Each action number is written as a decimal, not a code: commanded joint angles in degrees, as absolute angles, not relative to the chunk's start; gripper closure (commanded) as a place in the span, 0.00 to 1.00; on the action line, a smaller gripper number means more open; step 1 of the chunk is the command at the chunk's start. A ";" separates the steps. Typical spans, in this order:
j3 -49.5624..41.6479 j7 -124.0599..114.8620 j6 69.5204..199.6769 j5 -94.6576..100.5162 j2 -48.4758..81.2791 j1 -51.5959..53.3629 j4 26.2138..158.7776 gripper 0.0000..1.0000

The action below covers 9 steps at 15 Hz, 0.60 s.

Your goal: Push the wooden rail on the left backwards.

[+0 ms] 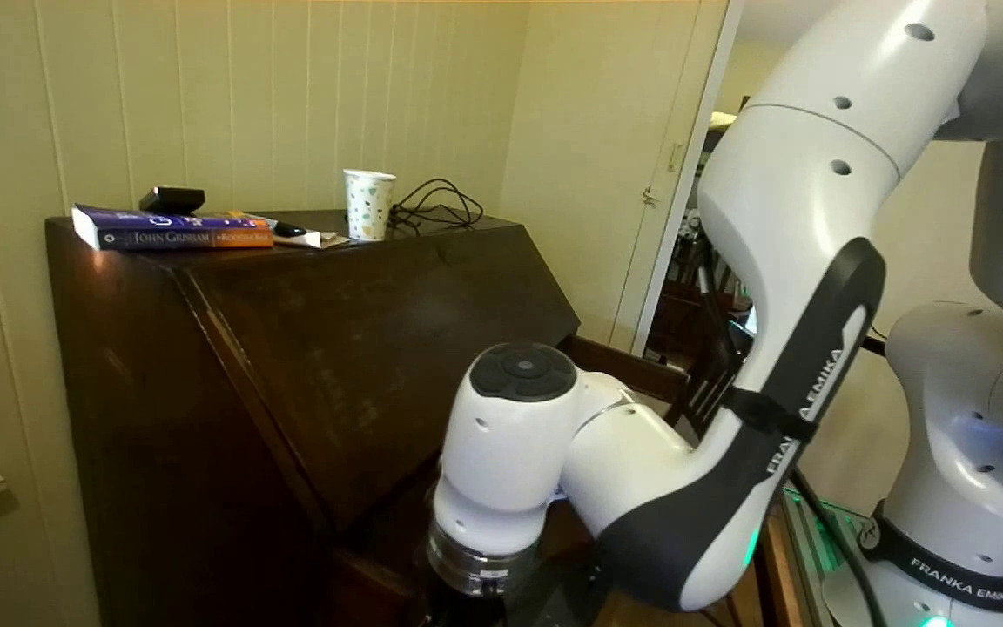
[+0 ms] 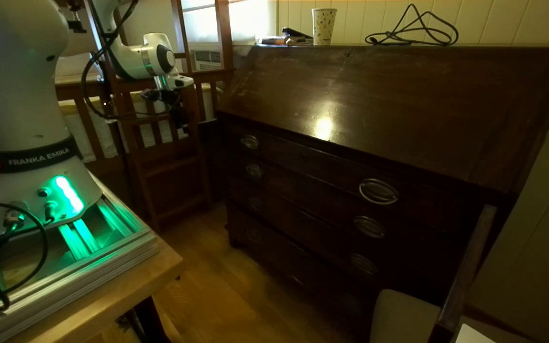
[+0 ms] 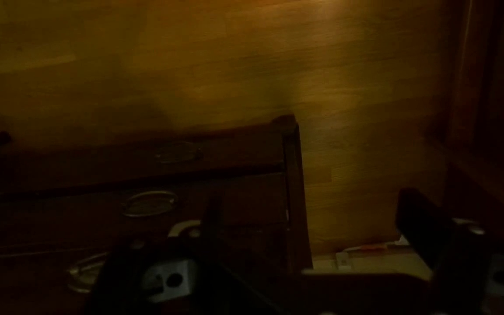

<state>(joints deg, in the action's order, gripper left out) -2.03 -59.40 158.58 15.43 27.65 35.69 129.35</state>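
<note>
Rail (image 1: 375,588) pokes out of the front of the desk (image 1: 144,392), just under the sloped lid (image 1: 353,366) and well below the front left corner of the surface (image 1: 319,219), if you're facing the drawers (image 2: 312,164). The gripper (image 3: 311,201) hangs right near it with the jaws spread apart, but the wrist view's so dark I can't tell if they touch the rail. Up top, a John Grisham book (image 1: 184,233) sits by the left edge, then a patterned cup (image 1: 369,207), then looped black cable (image 1: 425,212) toward the right edge.
</note>
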 commanded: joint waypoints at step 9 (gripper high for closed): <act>-26.91 -78.74 171.04 33.68 22.82 58.34 139.67 0.00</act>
<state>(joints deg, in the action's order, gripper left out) -19.82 -73.23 170.48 28.31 23.20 51.95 138.39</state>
